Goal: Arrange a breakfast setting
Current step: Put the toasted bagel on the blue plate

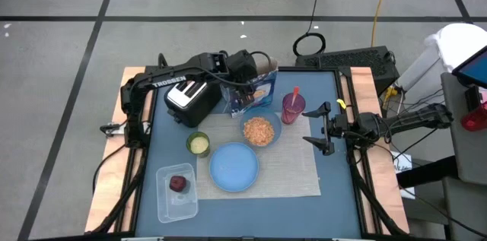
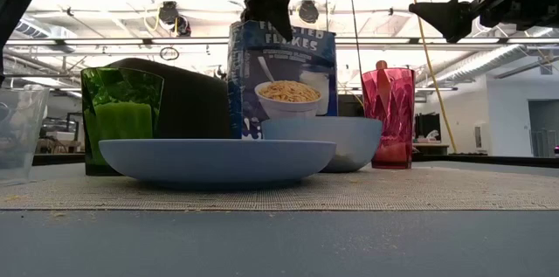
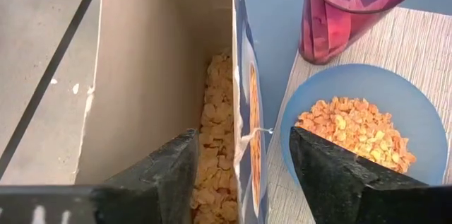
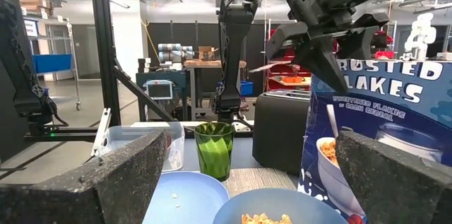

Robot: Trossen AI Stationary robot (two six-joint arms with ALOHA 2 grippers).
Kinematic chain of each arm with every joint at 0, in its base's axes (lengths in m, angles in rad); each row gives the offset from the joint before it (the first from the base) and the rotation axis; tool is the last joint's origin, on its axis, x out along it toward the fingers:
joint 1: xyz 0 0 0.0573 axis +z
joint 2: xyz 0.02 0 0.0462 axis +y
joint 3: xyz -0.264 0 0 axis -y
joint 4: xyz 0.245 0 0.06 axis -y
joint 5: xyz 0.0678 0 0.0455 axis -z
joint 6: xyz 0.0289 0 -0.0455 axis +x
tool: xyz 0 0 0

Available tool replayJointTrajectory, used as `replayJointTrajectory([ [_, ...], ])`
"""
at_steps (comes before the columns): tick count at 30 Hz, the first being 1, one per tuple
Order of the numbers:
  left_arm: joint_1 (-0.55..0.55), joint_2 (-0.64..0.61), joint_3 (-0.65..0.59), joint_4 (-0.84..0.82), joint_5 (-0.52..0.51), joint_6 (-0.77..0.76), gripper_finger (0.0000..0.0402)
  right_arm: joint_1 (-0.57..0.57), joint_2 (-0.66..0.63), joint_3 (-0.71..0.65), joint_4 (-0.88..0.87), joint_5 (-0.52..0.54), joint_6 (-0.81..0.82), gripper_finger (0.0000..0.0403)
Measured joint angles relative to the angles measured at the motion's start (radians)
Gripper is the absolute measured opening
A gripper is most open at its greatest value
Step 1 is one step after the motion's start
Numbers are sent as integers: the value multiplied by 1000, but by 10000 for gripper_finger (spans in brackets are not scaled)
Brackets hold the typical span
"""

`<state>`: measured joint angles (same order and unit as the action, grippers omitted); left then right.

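Blue tabletop [image 1: 335, 119] in a workshop; left end effector [image 3: 244, 164] straddles the box [image 1: 255, 93] wall, fingers apart, ungripped; right end effector [image 1: 326, 127] released.

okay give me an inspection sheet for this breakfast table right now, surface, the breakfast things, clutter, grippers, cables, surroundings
Surface: blue table top with a beige placemat.
Job's things: cereal box upright, open; bowl holds cereal; plate bare; purple cup holds the spoon; dark-red fruit in a clear container.
Clutter: toaster; green glass.
Grippers: left gripper open, straddling the box's wall; right gripper open, beside the cup.
Cables: orange cable and black cable on the floor.
Surroundings: lab benches, no people seen.
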<state>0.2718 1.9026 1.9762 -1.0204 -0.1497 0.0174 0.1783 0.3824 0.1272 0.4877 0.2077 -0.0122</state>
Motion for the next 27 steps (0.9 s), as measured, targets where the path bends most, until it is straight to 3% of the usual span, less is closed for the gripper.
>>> replayJointTrajectory([
  [16,0,0,0,99,0,0,230,0,0,0,0,0,0,396],
  [27,0,-76,0,117,-1,3,230,0,0,0,-4,0,0,396],
])
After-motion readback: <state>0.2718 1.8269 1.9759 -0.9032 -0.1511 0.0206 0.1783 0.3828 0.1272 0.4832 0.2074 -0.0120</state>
